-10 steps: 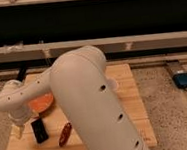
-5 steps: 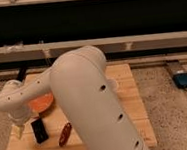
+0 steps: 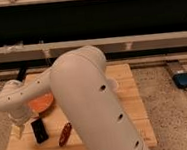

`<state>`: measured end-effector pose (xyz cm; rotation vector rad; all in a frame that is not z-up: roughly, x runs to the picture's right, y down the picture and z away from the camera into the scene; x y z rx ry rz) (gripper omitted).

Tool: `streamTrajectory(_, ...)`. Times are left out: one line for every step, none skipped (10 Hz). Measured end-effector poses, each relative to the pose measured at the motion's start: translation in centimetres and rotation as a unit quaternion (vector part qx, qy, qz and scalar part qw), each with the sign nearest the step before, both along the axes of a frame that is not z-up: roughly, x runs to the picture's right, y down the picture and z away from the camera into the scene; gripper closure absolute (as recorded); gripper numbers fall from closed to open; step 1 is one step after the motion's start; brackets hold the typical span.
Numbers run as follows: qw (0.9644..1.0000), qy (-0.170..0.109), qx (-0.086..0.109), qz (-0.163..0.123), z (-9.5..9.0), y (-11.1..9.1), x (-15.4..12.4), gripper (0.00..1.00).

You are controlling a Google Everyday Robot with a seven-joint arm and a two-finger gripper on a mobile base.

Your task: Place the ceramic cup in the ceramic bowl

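Observation:
The ceramic bowl (image 3: 41, 102), orange-red and shallow, sits on the left part of the wooden table (image 3: 126, 93), partly hidden behind my white arm. My gripper (image 3: 16, 124) hangs at the arm's end near the table's left edge, just left of the bowl and low over the wood. A small pale shape (image 3: 16, 131) shows right under it; it looks like the ceramic cup, not held but standing on the table.
A black rectangular object (image 3: 39, 130) lies in front of the bowl. A dark-red elongated object (image 3: 64, 134) lies near the table's front edge. My bulky arm (image 3: 90, 105) covers the table's middle. A blue device (image 3: 184, 79) lies on the floor at right.

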<state>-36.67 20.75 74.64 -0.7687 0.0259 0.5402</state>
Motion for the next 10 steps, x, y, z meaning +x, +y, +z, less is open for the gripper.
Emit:
streamTrajectory(1.0, 0.0, 0.0, 0.0, 0.0, 0.0, 0.0, 0.2)
streamTrajectory(1.0, 0.0, 0.0, 0.0, 0.0, 0.0, 0.0, 0.2)
streamTrajectory(1.0, 0.0, 0.0, 0.0, 0.0, 0.0, 0.0, 0.2)
streamTrajectory(1.0, 0.0, 0.0, 0.0, 0.0, 0.0, 0.0, 0.2)
streamTrajectory(1.0, 0.0, 0.0, 0.0, 0.0, 0.0, 0.0, 0.2)
streamTrajectory(1.0, 0.004, 0.001, 0.001, 0.1, -0.1, 0.0, 0.2)
streamTrajectory(1.0, 0.008, 0.003, -0.001, -0.1, -0.1, 0.2, 0.2)
streamTrajectory(0.9999, 0.015, 0.004, 0.004, 0.0, -0.5, 1.2, 0.2)
streamTrajectory(0.9995, 0.027, 0.01, 0.01, 0.4, -1.3, 3.0, 0.2)
streamTrajectory(0.9989, 0.041, 0.014, 0.017, 0.4, -1.9, 4.9, 0.2)
